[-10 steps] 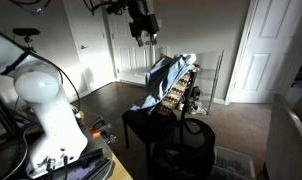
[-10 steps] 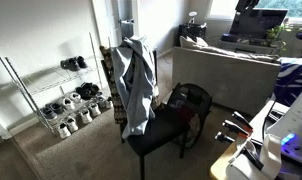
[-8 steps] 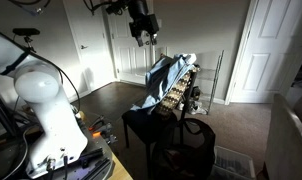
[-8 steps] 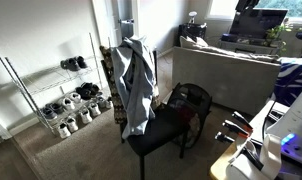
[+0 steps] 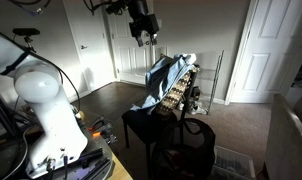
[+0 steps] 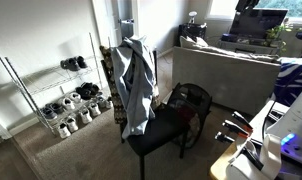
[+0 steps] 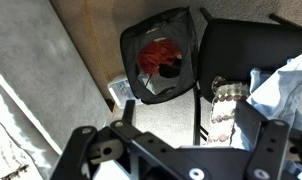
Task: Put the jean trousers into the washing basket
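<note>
You will find the jean trousers (image 6: 136,85) draped limp over the back of the black chair (image 6: 163,133), mid-blue with paler patches. The washing basket (image 6: 199,100) stands upright beside the chair, black, mouth open, red contents (image 7: 156,55) inside.

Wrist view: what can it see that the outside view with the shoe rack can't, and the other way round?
Only the wrist view: it looks straight down into the black basket. It also shows the gripper, which is open and holding nothing.

Only the exterior view: the shoe rack by the wall.

Both: the jeans hanging on the black chair, and the basket beside that chair.
</note>
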